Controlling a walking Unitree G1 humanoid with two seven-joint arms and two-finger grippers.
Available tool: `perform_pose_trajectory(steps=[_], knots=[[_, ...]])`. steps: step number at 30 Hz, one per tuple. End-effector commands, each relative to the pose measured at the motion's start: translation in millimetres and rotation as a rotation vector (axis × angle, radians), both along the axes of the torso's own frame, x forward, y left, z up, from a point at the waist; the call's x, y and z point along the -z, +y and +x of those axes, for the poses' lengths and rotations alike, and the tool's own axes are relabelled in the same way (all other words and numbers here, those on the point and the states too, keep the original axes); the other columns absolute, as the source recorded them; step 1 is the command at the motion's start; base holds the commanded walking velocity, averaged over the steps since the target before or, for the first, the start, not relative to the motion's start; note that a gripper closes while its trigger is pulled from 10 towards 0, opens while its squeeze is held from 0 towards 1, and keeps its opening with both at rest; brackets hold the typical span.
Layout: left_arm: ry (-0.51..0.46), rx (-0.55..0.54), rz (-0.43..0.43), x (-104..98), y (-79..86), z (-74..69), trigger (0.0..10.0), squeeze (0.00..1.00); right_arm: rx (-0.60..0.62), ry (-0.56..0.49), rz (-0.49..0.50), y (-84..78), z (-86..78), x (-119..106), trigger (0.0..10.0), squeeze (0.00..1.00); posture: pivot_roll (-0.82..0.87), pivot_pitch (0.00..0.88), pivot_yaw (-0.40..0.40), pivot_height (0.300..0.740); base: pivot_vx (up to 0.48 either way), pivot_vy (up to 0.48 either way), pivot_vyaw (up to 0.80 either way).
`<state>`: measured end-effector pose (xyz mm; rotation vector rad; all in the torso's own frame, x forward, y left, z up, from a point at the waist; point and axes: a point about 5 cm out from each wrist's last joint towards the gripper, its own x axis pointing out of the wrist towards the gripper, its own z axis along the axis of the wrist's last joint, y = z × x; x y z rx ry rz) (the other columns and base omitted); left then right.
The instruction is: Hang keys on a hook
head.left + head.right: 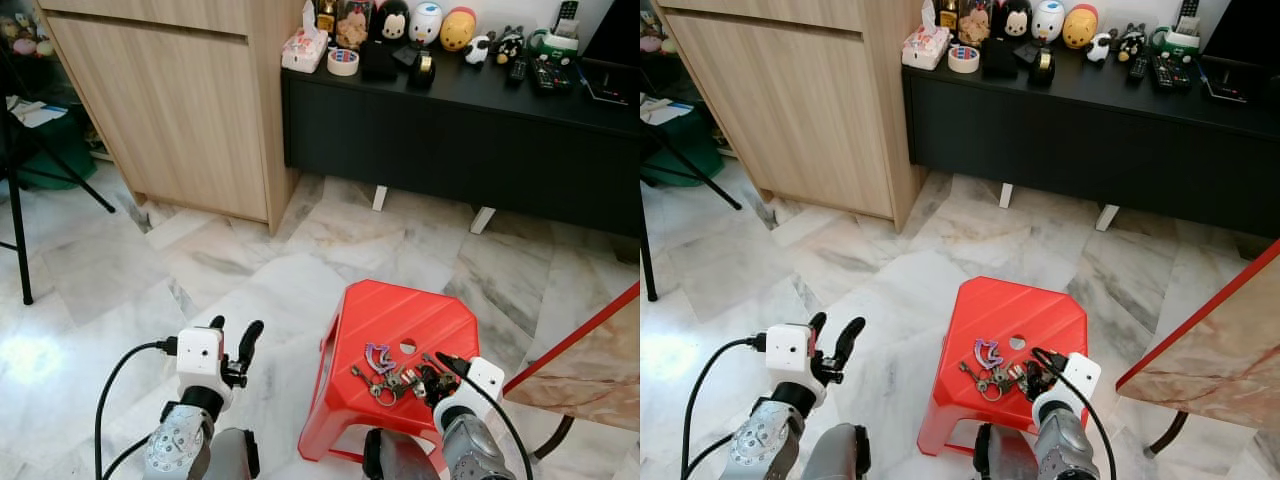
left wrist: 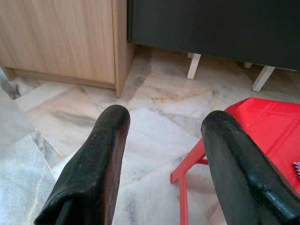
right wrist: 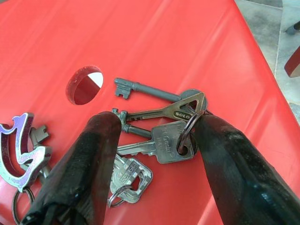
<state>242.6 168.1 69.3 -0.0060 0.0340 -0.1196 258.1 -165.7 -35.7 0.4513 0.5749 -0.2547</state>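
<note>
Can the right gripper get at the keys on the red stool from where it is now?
Probably yes. The right gripper is down at the red stool with its jaws open on either side of the keys, which lie flat on the seat. Nothing stands between the jaws and the bunch.

Showing two silver arms with rounded, perforated metal housings near the wrists, dotted with small holes or screws. Carrying a white box-shaped camera module on each wrist, just behind the fingers. Trailing a black cable in a loop from the white block behind the left gripper (image 1: 232,335), and another black cable curving back from the block behind the right gripper (image 3: 154,140). Ending each arm in two long black fingers (image 2: 93,168) with rounded tips, the surface looking matte, slightly rough and scuffed up close. Wearing dark, rounded covers lower down, behind both silver arms.
</note>
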Motion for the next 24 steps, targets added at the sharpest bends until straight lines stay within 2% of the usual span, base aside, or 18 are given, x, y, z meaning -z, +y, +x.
perform_pose_trajectory(steps=[1, 9, 10, 11, 12, 13, 14, 15, 16, 17, 24], knots=[[0.022, 0.005, 0.011, 3.7, -1.2, -2.2, 10.0, 0.0, -0.001, 0.02, -0.002, 0.4, -3.5, 3.0, 10.0, 0.0, 0.05, 0.151, -0.096, 0.629, 0.0, 0.0, 0.0], [0.027, 0.013, 0.02, 4.9, -1.3, -3.6, 10.0, 0.0, 0.001, 0.034, -0.008, 0.2, -6.7, 5.6, 10.0, 0.0, 0.05, 0.148, -0.095, 0.629, 0.0, 0.0, 0.0], [0.028, 0.014, 0.02, 5.0, -1.5, -3.6, 10.0, 0.0, 0.0, 0.045, -0.012, -0.3, -7.7, 6.6, 9.4, 0.0, 0.05, 0.148, -0.095, 0.629, 0.0, 0.0, 0.0], [0.028, 0.015, 0.02, 5.2, -1.6, -3.5, 10.0, 0.0, -0.012, 0.074, -0.024, -0.3, -10.3, 9.3, 5.4, 0.0, 0.05, 0.147, -0.094, 0.629, 0.0, 0.0, 0.0], [0.029, 0.016, 0.02, 5.3, -1.7, -3.3, 10.0, 0.0, -0.022, 0.095, -0.034, -0.3, -12.1, 11.1, 5.4, 0.0, 0.05, 0.147, -0.094, 0.629, 0.0, 0.0, 0.0], [0.028, 0.015, 0.02, 5.2, -1.6, -3.2, 10.0, 0.0, -0.024, 0.111, -0.036, -0.4, -13.9, 12.8, 0.3, 0.0, 0.05, 0.146, -0.094, 0.629, 0.0, 0.0, 0.0], [0.027, 0.012, 0.02, 5.0, -1.3, -2.9, 10.0, 0.0, -0.023, 0.116, -0.035, -0.3, -14.7, 13.4, 0.0, 0.0, 0.05, 0.146, -0.094, 0.629, 0.0, 0.0, 0.0], [0.027, 0.01, 0.02, 4.9, -1.1, -2.6, 10.0, 0.0, -0.021, 0.115, -0.033, -0.4, -14.8, 13.5, 0.5, 0.0, 0.06, 0.147, -0.096, 0.629, 0.0, 0.0, 0.0], [0.026, 0.009, 0.02, 4.6, -0.8, -2.3, 10.0, 0.0, -0.021, 0.114, -0.031, -0.3, -14.7, 13.4, 3.7, 0.0, 0.06, 0.147, -0.096, 0.629, 0.0, 0.0, 0.0], [0.025, 0.009, 0.022, 4.4, -0.3, -2.2, 10.0, 0.0, -0.03, 0.115, -0.031, 0.7, -14.5, 13.5, 10.0, 0.0, 0.06, 0.147, -0.096, 0.629, 0.0, 0.0, 0.0], [0.023, 0.008, 0.024, 4.0, -0.3, -2.0, 10.0, 0.0, -0.034, 0.116, -0.03, 1.7, -13.8, 13.1, 10.0, 0.0, 0.06, 0.146, -0.095, 0.629, 0.0, 0.0, 0.0]])
